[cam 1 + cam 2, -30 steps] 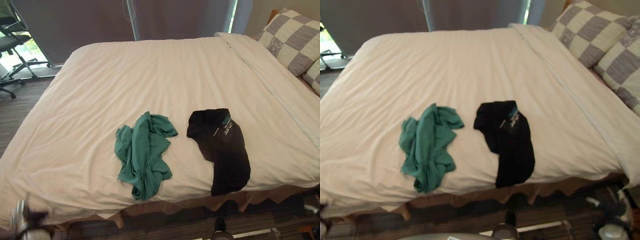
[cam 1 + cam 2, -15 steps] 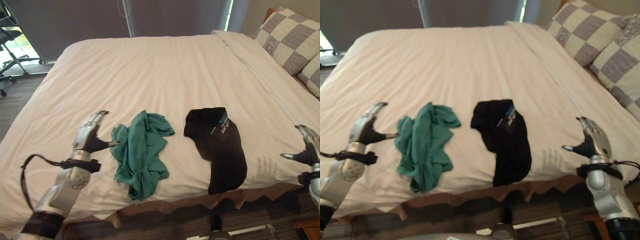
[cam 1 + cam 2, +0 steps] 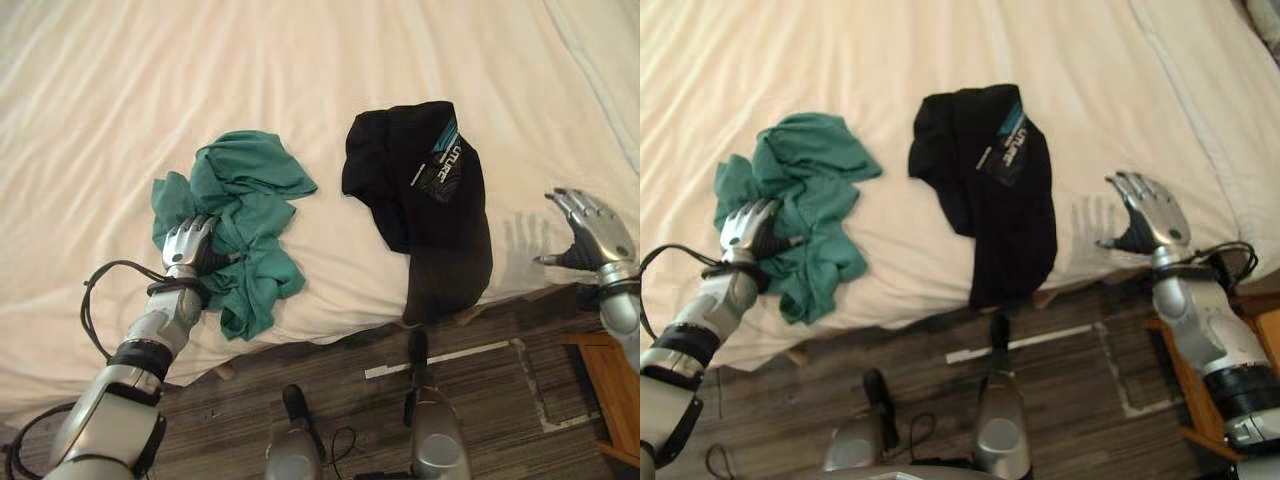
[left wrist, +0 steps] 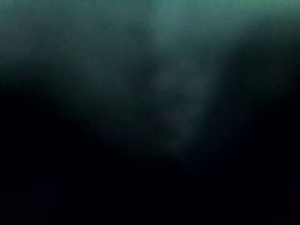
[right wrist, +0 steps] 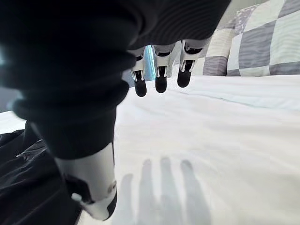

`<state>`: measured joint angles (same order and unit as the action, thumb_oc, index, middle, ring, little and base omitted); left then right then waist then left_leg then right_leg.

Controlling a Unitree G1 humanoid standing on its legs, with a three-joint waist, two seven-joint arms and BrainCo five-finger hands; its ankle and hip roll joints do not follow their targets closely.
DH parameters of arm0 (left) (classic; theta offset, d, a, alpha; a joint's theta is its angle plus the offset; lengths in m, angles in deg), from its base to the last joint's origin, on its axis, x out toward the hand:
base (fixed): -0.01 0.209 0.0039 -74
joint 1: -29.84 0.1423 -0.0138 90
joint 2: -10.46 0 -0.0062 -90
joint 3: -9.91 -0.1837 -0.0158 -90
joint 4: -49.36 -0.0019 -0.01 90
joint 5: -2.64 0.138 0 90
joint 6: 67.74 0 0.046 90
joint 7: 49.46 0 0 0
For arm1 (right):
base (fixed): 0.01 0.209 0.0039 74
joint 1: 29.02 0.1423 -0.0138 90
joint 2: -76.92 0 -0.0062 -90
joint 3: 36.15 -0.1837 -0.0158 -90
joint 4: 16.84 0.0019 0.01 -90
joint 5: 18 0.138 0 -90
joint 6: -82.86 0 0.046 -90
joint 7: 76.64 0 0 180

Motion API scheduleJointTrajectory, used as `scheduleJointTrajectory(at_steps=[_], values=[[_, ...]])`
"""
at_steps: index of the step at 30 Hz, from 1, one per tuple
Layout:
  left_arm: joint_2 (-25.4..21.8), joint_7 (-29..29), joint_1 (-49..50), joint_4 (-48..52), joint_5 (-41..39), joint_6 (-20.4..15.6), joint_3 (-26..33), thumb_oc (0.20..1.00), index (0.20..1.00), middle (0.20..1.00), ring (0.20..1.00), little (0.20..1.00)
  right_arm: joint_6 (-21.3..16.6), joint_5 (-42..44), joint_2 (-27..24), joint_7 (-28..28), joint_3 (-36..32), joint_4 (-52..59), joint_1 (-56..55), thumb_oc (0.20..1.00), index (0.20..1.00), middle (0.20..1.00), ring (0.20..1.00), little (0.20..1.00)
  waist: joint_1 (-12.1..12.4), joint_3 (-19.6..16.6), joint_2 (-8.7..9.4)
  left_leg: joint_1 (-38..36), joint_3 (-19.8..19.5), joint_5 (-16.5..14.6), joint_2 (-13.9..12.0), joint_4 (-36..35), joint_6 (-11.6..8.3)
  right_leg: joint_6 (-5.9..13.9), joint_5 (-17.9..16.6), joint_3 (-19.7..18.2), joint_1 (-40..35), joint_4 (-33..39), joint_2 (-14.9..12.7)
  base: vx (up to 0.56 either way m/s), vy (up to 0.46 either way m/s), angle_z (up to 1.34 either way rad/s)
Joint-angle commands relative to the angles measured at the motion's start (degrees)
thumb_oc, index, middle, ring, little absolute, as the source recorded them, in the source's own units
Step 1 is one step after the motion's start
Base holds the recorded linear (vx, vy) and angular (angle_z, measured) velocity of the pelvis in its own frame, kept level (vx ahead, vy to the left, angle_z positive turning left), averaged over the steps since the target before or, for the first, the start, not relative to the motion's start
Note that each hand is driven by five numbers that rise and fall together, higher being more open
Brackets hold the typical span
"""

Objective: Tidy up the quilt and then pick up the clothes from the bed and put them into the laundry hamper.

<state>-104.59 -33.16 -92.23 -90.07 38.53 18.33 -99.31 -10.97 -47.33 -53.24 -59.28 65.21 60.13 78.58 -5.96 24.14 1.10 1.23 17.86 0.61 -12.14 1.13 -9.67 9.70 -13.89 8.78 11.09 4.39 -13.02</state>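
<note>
L hand (image 3: 188, 243) on green shirt (image 3: 245, 190) — fingers buried

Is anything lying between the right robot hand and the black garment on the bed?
Nothing visible. The right robot hand hovers open above bare quilt, and the black garment lies beside it across unobstructed quilt, its lower end hanging over the bed's edge.

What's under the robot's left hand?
The left hand lies on the crumpled green shirt, which rests on the white quilt. Its fingers are buried in the cloth, so any grip is hidden.
</note>
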Motion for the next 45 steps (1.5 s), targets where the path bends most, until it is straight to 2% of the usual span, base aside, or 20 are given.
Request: scheduleJointTrajectory(at_steps=[1,5,6,10,15,16,17,23,24,27,30,31,36,37,38,39,40,41,42,45], values=[[-2.2,-4.4,5.4,-11.5,-1.0,5.4,-0.5,0.2,0.2,0.2,0.2,0.2,-0.7,-0.6,-3.3,1.7,2.0,-0.8,9.0,1.0,1.0,1.0,1.0,1.0,3.1,-0.2,2.87,6.7,-2.6,2.6,-1.0,3.9,-0.11,4.75,8.2,-1.2,3.1,-11.8,-3.1,-0.05,-0.03,0.0],[-1.4,-3.5,9.8,-7.5,-8.3,3.3,2.1,0.2,0.2,0.2,0.2,0.2,0.0,1.8,-3.6,0.9,9.2,-5.9,19.3,1.0,1.0,1.0,1.0,1.0,5.3,0.8,1.81,8.2,-3.5,3.4,-0.7,3.8,-0.41,4.53,7.9,-0.6,3.8,-11.6,-3.5,-0.05,-0.026,0.09],[-0.5,-3.3,15.2,-1.2,-15.2,0.9,4.8,0.2,0.2,0.2,0.2,0.2,0.9,3.6,-2.8,0.1,13.2,-11.0,25.0,1.0,1.0,1.0,1.0,1.0,6.9,1.6,0.69,9.1,-4.0,4.2,-0.4,3.4,-0.59,4.36,7.6,0.0,4.1,-11.4,-3.8,-0.05,-0.029,0.05],[1.0,-4.8,28.1,14.3,-26.1,-4.2,11.5,0.2,0.2,0.2,0.2,0.2,2.5,1.1,-1.0,-2.4,20.5,-23.4,33.5,1.0,1.0,1.0,1.0,1.0,10.2,2.1,-2.03,10.1,-4.9,5.8,0.2,2.0,-0.9,4.08,7.6,1.9,4.3,-11.3,-4.5,-0.04,-0.011,0.24],[3.3,-3.9,32.7,17.3,-30.0,-4.9,15.2,0.2,0.2,0.2,0.2,0.2,3.3,-1.1,4.9,-4.1,23.6,-34.0,33.8,1.0,1.0,1.0,1.0,1.0,11.5,2.0,-3.84,9.9,-6.3,5.4,0.5,2.0,-0.84,3.93,8.4,3.1,3.3,-12.0,-5.1,-0.02,-0.024,0.24],[4.2,-4.0,33.4,16.8,-30.5,-4.7,15.7,0.2,0.2,0.2,0.2,0.2,3.5,-0.7,7.2,-4.6,23.4,-36.4,33.2,0.501,0.501,0.501,0.501,0.501,11.7,1.6,-4.03,9.9,-6.6,5.4,0.8,2.1,-0.64,3.79,8.3,3.3,3.1,-12.1,-5.2,0.0,0.002,0.29],[5.1,-4.0,33.7,15.9,-31.0,-4.4,16.0,0.2,0.2,0.2,0.2,0.2,3.5,-0.7,9.0,-5.5,23.4,-37.8,32.0,0.2,0.2,0.2,0.2,0.2,12.0,1.3,-4.22,9.7,-6.8,5.2,1.0,2.3,-0.51,3.73,8.5,3.5,2.8,-12.2,-5.3,0.0,0.009,0.29],[9.4,-5.3,35.5,15.3,-32.1,-3.3,16.6,0.2,0.2,0.2,0.2,0.2,3.8,5.3,19.4,-6.8,15.6,-30.8,17.7,0.2,0.2,0.2,0.2,0.2,12.0,-1.8,-3.46,5.6,-7.9,3.9,2.5,0.1,1.22,4.07,8.7,4.0,0.6,-13.4,-5.6,0.03,0.042,0.08],[10.0,-6.1,35.2,15.3,-31.8,-2.7,16.9,0.2,0.2,0.2,0.2,0.2,2.3,9.5,22.7,-7.3,12.4,-23.6,10.4,0.2,0.2,0.2,0.2,0.2,11.2,-3.3,-2.88,3.8,-9.3,4.1,2.8,-2.2,1.77,4.29,10.0,2.5,-0.4,-14.9,-4.5,0.11,-0.085,0.06],[11.0,-6.2,32.7,13.9,-33.4,-2.1,15.9,0.2,0.2,0.2,0.2,0.2,-0.4,20.5,28.9,-9.2,10.4,-16.0,2.9,0.2,0.2,0.2,0.2,0.2,10.1,-5.3,-1.67,2.2,-12.2,5.2,3.7,-4.6,3.03,2.56,15.1,-7.9,-3.5,-13.9,4.0,0.07,-0.093,0.53],[11.8,-6.6,32.6,13.3,-33.6,-1.9,15.3,0.2,0.2,0.2,0.2,0.2,-2.0,28.9,32.6,-12.1,11.4,-13.3,1.2,0.2,0.2,0.2,0.2,0.2,11.1,-7.2,-1.07,1.8,-13.8,5.7,4.1,-4.9,3.16,0.8,15.7,-7.4,-6.2,-11.7,5.4,0.11,-0.181,0.38],[12.7,-7.4,33.1,13.3,-34.0,-1.9,14.6,0.2,0.2,0.2,0.2,0.2,-3.0,38.0,35.9,-15.2,12.6,-12.8,1.1,0.2,0.2,0.2,0.2,0.2,12.0,-8.6,-0.6,1.2,-15.3,6.0,3.8,-5.0,2.52,-0.09,16.2,-6.0,-8.9,-9.1,6.1,0.09,-0.156,0.27],[14.0,-8.7,36.7,14.3,-37.5,-2.8,14.9,0.2,0.2,0.2,0.2,0.2,-4.1,51.1,39.7,-19.3,14.7,-13.7,4.8,0.2,0.2,0.2,0.2,0.2,13.9,-9.8,-1.02,1.4,-16.3,7.3,3.5,-5.3,0.64,-0.02,15.1,-1.5,-12.3,-5.1,5.9,0.01,-0.075,0.39],[14.4,-8.8,36.9,14.3,-38.1,-3.1,14.9,0.2,0.2,0.2,0.2,0.2,-4.2,50.1,39.1,-19.0,14.7,-13.3,5.3,0.2,0.2,0.2,0.2,0.2,14.1,-9.8,-1.22,1.9,-15.7,7.9,3.2,-5.3,0.1,0.18,15.0,0.3,-12.8,-4.5,5.4,-0.15,0.036,0.47],[15.2,-8.8,36.7,14.6,-39.0,-3.1,14.7,0.2,0.2,0.2,0.2,0.2,-4.3,48.8,37.5,-18.2,14.6,-12.7,5.7,0.2,0.2,0.2,0.2,0.2,13.8,-9.8,-1.51,2.9,-9.4,9.2,1.1,-4.7,-0.05,0.79,14.7,5.1,-13.5,-3.8,3.6,-0.13,0.042,0.65],[15.3,-8.8,36.7,14.6,-39.0,-3.0,14.6,0.2,0.2,0.2,0.2,0.2,-4.3,48.8,37.5,-18.2,14.7,-12.7,5.7,0.2,0.2,0.2,0.2,0.2,13.7,-9.9,-1.55,2.9,-9.4,9.1,1.1,-4.7,-0.07,0.81,14.7,5.2,-13.6,-3.7,3.6,-0.16,0.06,1.33],[15.9,-8.4,36.4,14.5,-39.5,-3.1,14.6,0.2,0.2,0.2,0.2,0.2,-4.4,49.4,36.9,-18.0,13.9,-12.7,5.2,0.2,0.2,0.2,0.2,0.2,12.8,-10.0,-1.55,3.0,-3.0,9.5,-0.9,-4.0,-0.21,1.1,14.3,8.0,-14.1,-3.3,2.6,-0.15,0.086,1.77],[16.7,-7.5,36.2,15.3,-41.0,-3.9,15.2,0.2,0.2,0.2,0.2,0.2,-4.6,52.7,36.0,-17.4,11.7,-12.2,3.6,0.2,0.2,0.2,0.2,0.2,11.2,-10.9,-1.44,2.0,8.3,9.7,-5.0,-1.9,-0.6,1.57,13.6,13.7,-15.0,-3.2,0.7,-0.15,0.086,1.81],[16.8,-7.5,36.2,15.4,-41.0,-3.8,15.1,0.2,0.2,0.2,0.2,0.2,-4.6,52.7,36.0,-17.5,11.7,-12.1,3.5,0.2,0.2,0.2,0.2,0.2,11.1,-11.0,-1.47,2.0,8.2,9.7,-5.0,-1.8,-0.63,1.59,13.6,13.8,-15.1,-3.2,0.7,-0.05,0.067,1.89],[17.8,-6.8,37.1,18.1,-44.6,-4.8,16.8,0.2,0.2,0.2,0.2,0.2,-4.5,53.0,33.4,-16.3,6.6,-9.2,-3.1,0.2,0.2,0.2,0.2,0.2,10.1,-12.5,-0.21,1.0,11.9,8.4,-7.2,2.2,-1.59,1.56,14.2,20.0,-18.5,-4.5,-1.7,0.0,0.085,1.66]])
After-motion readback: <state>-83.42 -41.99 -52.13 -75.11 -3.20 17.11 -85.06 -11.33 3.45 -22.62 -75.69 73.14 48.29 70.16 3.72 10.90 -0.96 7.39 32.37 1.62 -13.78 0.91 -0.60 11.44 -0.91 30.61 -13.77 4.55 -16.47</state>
